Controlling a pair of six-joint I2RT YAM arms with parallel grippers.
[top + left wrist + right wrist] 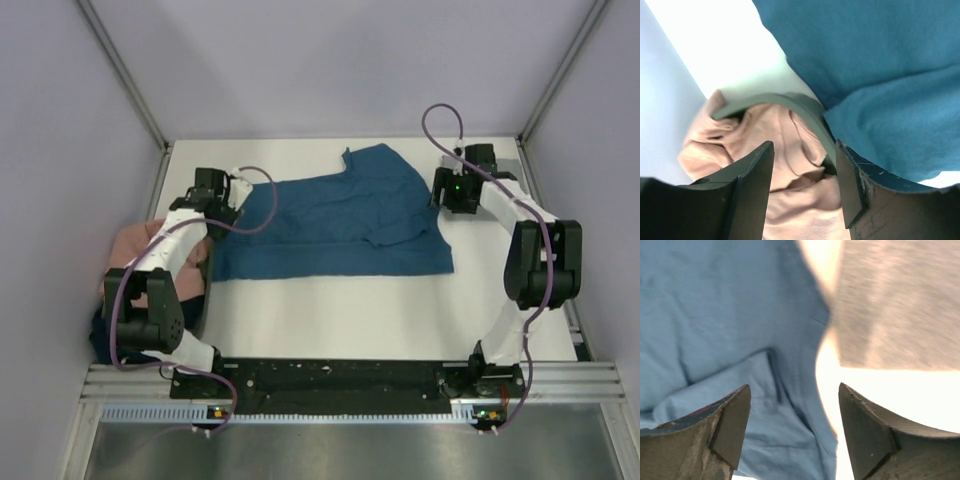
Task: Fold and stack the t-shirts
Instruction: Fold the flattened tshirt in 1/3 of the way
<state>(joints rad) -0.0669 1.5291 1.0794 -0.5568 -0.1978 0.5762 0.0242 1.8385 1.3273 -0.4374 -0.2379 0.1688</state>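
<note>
A teal-blue t-shirt lies spread on the white table, one sleeve folded across its right half. My left gripper hovers at the shirt's left edge, and in the left wrist view it is open with nothing between its fingers. Below it lie the salmon-pink t-shirt and the teal cloth. My right gripper stands at the shirt's right edge. Seen from the right wrist it is open and empty over the teal shirt's edge.
The pink t-shirt is bunched in a dark-rimmed bin at the table's left side, with dark navy cloth beside it. The bin's rim curves beside the teal shirt's edge. Bare white table lies in front of the shirt.
</note>
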